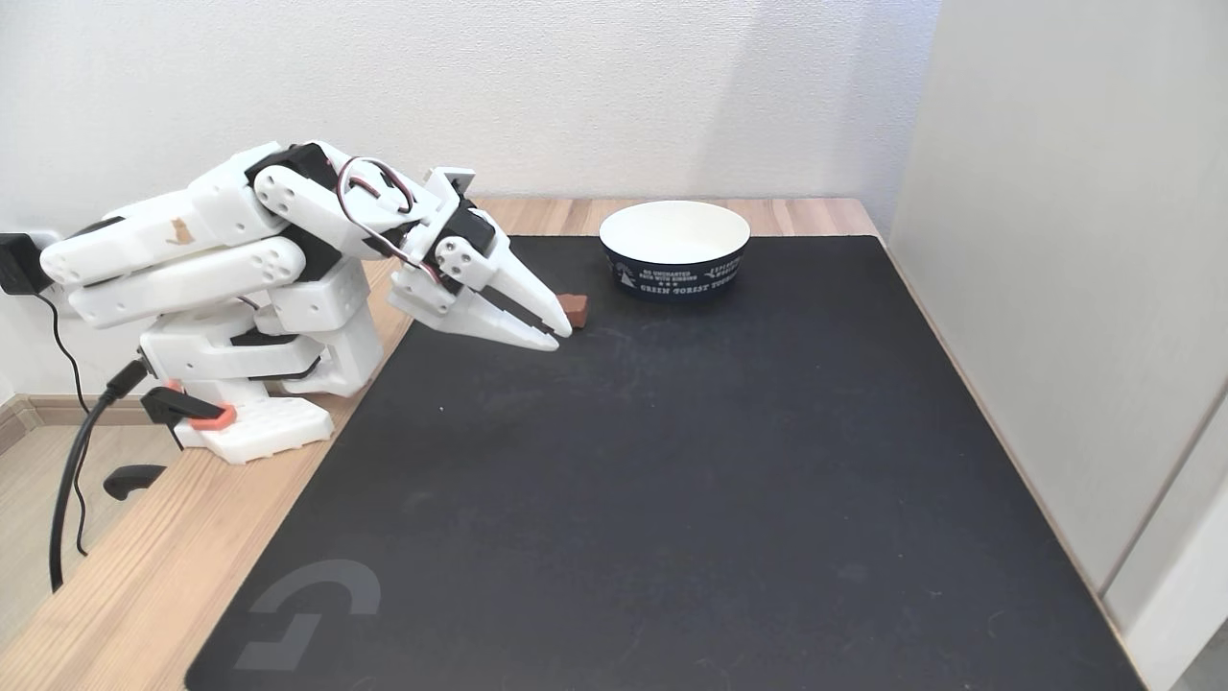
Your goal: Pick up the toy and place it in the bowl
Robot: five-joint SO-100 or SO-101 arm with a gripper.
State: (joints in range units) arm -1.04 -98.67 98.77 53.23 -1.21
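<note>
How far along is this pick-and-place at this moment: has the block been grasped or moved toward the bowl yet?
Early stage. Done: nothing yet; the tool has not reached the reddish-brown block, its shut tips above the mat in front of it. In hand: the approach; the tips do not grip the block. The block lies on the black mat. Left: grip the block, lift, carry it right to the navy paper bowl, whose white inside is empty, and release.

wooden table (115, 595) | black mat (672, 480): toy (576, 309), bowl (674, 274)
</note>
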